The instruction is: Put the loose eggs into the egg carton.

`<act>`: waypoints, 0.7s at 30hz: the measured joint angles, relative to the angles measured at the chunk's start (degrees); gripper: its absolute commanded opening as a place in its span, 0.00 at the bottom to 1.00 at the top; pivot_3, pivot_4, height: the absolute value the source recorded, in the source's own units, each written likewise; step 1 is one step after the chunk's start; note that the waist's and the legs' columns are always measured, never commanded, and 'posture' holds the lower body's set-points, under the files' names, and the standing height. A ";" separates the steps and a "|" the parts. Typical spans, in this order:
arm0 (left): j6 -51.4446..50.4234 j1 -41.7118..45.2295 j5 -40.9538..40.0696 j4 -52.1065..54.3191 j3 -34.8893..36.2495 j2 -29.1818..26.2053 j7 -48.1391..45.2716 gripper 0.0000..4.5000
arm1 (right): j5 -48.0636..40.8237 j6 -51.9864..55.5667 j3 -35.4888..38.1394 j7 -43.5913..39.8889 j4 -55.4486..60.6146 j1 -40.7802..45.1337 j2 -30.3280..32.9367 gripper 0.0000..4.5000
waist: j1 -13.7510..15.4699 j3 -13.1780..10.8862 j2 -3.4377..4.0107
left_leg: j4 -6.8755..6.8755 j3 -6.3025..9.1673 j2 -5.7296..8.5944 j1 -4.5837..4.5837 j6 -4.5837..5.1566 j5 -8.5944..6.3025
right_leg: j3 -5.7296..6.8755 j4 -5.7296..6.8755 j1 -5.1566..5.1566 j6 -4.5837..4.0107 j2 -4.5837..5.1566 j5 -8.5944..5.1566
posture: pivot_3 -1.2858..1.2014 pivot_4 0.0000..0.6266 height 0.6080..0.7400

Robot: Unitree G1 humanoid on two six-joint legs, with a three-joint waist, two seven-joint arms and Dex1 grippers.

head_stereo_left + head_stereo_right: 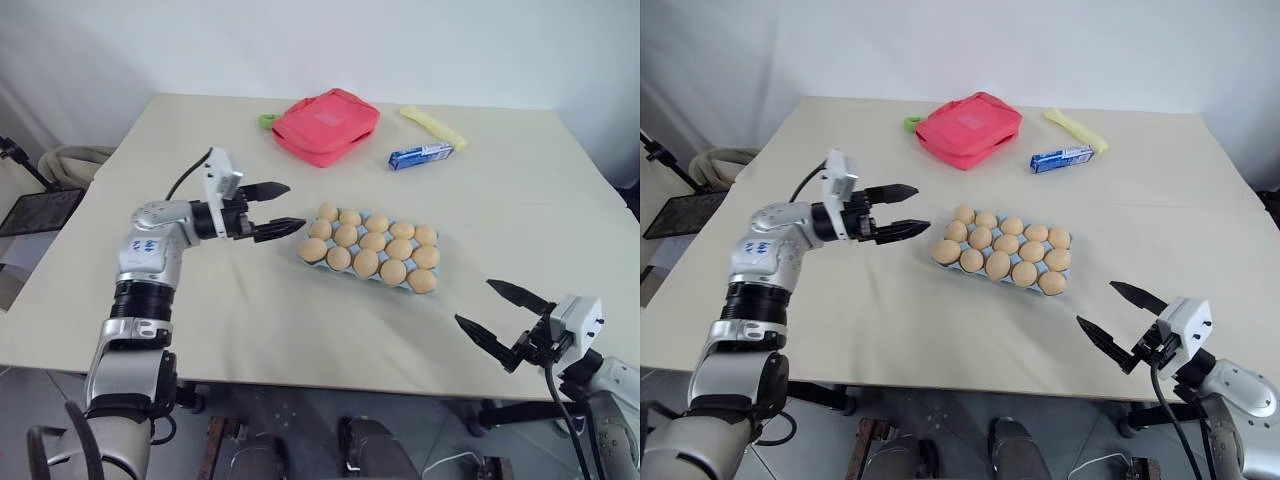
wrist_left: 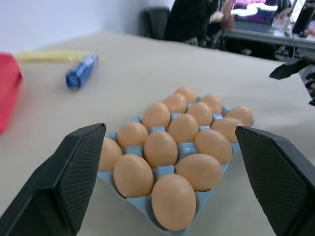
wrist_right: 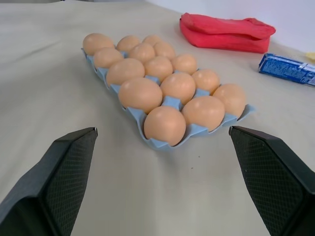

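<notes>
The light blue egg carton (image 1: 304, 259) lies mid-table, and each cup I can see holds a tan-orange egg (image 1: 366, 263). The eggs are all in the carton; none lies on the bare tabletop. My left gripper (image 1: 296, 205) hovers open just left of the carton's left end, pointing level toward it, with nothing between its fingers. The left wrist view looks between the open fingers (image 2: 78, 167) at the carton (image 2: 135, 202). My right gripper (image 1: 473, 301) stands open and empty near the table's front edge, right of the carton, which fills the middle of its wrist view (image 3: 167, 144).
A red pouch (image 1: 325, 125) lies at the back of the table, a small green thing (image 1: 266, 121) beside it. A blue-and-white packet (image 1: 420, 155) and a yellow strip (image 1: 433, 127) lie to its right. A person (image 2: 192, 19) stands beyond the table.
</notes>
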State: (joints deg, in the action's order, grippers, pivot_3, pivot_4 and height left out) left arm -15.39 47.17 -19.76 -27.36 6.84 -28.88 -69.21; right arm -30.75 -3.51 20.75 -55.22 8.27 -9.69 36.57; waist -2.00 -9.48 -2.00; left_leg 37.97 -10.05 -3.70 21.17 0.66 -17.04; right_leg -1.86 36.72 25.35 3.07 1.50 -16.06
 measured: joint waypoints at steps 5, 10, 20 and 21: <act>-0.92 -4.16 -1.48 0.79 0.71 -8.62 -6.86 1.00 | -0.43 1.14 1.99 -1.94 -1.71 2.76 3.67 1.00 | -0.03 0.00 -0.01 | 0.02 0.03 0.00 -0.05 -0.02 0.04 | 0.02 0.08 0.00 -0.10 0.02 -0.06 | 0.52 0.24 1.00; -0.72 -8.03 -2.28 1.13 0.81 -14.63 -13.82 1.00 | -1.33 3.02 2.38 -3.75 -2.39 5.65 6.16 1.00 | 0.10 0.00 -0.01 | 0.01 0.08 -0.02 -0.03 -0.01 0.03 | 0.09 0.08 0.01 -0.17 0.05 -0.09 | 0.52 0.24 1.00; 5.39 -9.99 0.61 -7.44 0.38 -15.46 -13.82 1.00 | -1.07 5.62 2.08 -4.38 -3.89 6.97 6.37 1.00 | 0.18 0.00 -0.01 | 0.00 0.08 -0.02 0.06 0.07 -0.04 | 0.11 -0.03 0.04 -0.18 0.12 -0.10 | 0.52 0.24 1.00; 5.98 -10.18 0.65 -7.66 0.38 -15.18 -13.73 1.00 | -1.04 5.95 2.06 -4.43 -3.92 6.87 6.37 1.00 | 0.20 0.00 -0.01 | -0.01 0.08 -0.02 0.06 0.06 -0.04 | 0.11 -0.02 0.04 -0.18 0.12 -0.10 | 0.52 0.24 1.00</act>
State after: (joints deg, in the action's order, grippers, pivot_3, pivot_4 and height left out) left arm -9.41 36.99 -19.11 -35.02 7.22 -44.06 -82.94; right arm -31.79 2.44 22.82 -59.65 4.35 -2.82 42.94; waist -1.81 -9.48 -2.00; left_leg 37.96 -9.97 -3.72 21.23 0.72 -17.08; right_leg -1.75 36.70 25.39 2.88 1.62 -16.16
